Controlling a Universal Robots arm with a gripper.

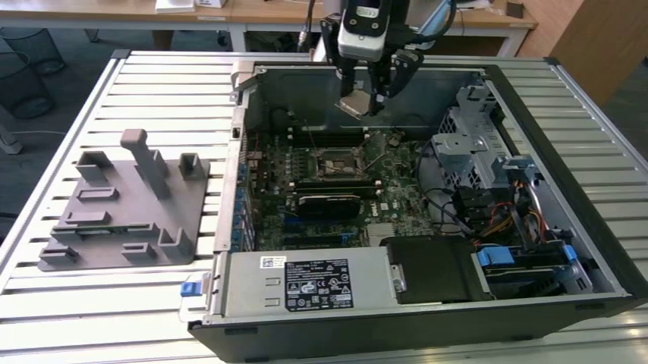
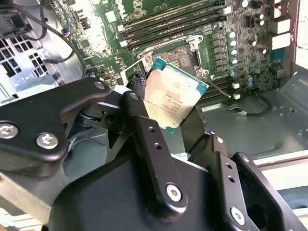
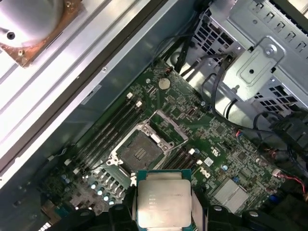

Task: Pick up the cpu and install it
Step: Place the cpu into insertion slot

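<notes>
Tool (image 1: 365, 102) clamped on the cpu (image 1: 357, 105), two black fingers (image 2: 137, 103) pinching opposite edges; the pale metal top faces out in both wrist views. Fine print on that top and a white printed label (image 1: 314, 284) on the power supply box, not transcribed.

The cpu hangs in the air inside the open computer case (image 1: 405, 326), near its far wall and clear of the motherboard (image 1: 395, 189). The socket (image 3: 139, 151) lies bare below it, dark contacts showing.

Room: memory slots (image 3: 108, 127) flank the socket, a black ribbed block (image 1: 329, 203) sits just beside it, and the drive cage (image 1: 471, 140) stands towards the exterior view's right.

The grey tray (image 1: 132, 205) rests on the slatted surface (image 1: 102, 303), outside the case.
</notes>
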